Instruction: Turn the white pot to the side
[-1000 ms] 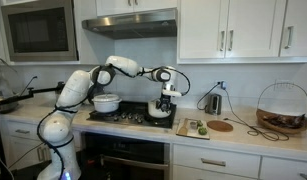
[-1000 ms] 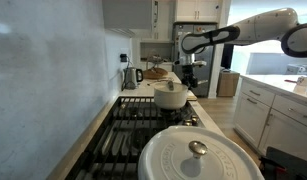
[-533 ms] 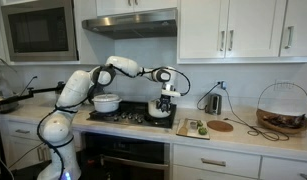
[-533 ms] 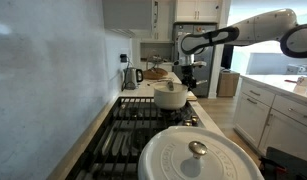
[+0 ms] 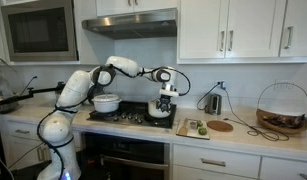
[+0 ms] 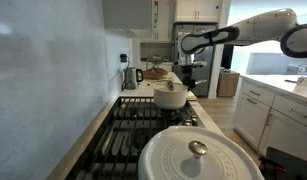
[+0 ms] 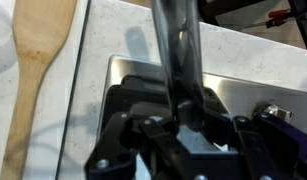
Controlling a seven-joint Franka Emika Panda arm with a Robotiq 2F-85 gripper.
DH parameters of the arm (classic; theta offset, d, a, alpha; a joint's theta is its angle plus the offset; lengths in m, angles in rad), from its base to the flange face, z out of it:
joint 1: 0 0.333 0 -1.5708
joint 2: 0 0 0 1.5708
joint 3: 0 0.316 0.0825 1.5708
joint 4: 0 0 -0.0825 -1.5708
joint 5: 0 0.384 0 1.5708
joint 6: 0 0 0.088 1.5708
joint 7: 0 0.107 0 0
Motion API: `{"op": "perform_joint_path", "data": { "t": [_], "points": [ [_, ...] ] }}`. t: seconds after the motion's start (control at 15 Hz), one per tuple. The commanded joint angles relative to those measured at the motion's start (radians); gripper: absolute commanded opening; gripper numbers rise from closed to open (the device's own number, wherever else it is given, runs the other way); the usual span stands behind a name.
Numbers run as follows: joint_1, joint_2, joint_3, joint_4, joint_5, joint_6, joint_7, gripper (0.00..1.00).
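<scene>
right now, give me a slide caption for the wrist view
Wrist view: end effector over the steel stovetop edge, wooden spatula lying on the cutting board beside it

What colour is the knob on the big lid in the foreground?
Silvery metal, the knob on a white lid; clearest in an exterior view.

The hood (image 5: pixel 130 22) hangs like a roof over the stove (image 5: pixel 128 115) and the end effector (image 5: pixel 165 104), and the wall (image 6: pixel 53 80) shuts the back — the front is open. A lidded pot (image 6: pixel 198 160) fills one end of the stove, and a kettle (image 5: pixel 214 102) and a cutting board (image 5: pixel 193 127) stand on the bench (image 5: pixel 243 135) past the other end.
</scene>
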State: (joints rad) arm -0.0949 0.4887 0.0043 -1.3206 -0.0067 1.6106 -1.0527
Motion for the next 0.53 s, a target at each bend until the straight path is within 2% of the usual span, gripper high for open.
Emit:
{"op": "perform_joint_path", "data": {
  "t": [0.0,0.47],
  "points": [
    [0.001,-0.016,0.006,0.015,0.011,-0.001,0.096,0.00],
    [-0.006,-0.046,0.006,-0.022,0.013,0.009,0.187,0.00]
  ]
}}
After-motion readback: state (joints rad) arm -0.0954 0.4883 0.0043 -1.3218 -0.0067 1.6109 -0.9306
